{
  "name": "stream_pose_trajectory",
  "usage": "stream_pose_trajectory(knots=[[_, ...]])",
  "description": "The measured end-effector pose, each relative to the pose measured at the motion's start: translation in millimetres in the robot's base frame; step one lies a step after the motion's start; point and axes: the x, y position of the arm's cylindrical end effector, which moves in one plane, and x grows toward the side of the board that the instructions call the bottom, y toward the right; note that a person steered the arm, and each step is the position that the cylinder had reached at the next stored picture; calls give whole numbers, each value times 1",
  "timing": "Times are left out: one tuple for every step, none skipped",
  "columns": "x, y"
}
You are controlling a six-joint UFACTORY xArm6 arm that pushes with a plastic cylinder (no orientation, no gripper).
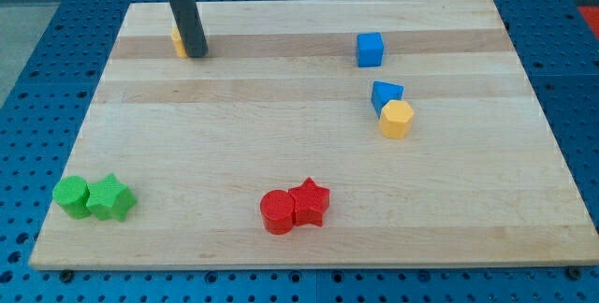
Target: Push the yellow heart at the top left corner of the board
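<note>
Most of the yellow heart (176, 44), near the wooden board (281, 153)'s top left corner, hides behind my dark rod, my tip (197, 56) touching its right side.

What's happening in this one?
My tip is at the board's top left, right against a yellow block that the rod mostly hides, so its shape can't be made out. The other blocks sit apart from it: a blue cube, a blue and yellow pair, a red pair, a green pair.
</note>
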Motion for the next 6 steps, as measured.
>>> stream_pose_trajectory(knots=[[-26,-23],[-51,-51],[-62,-60],[-59,-59],[-26,-44],[14,-20]])
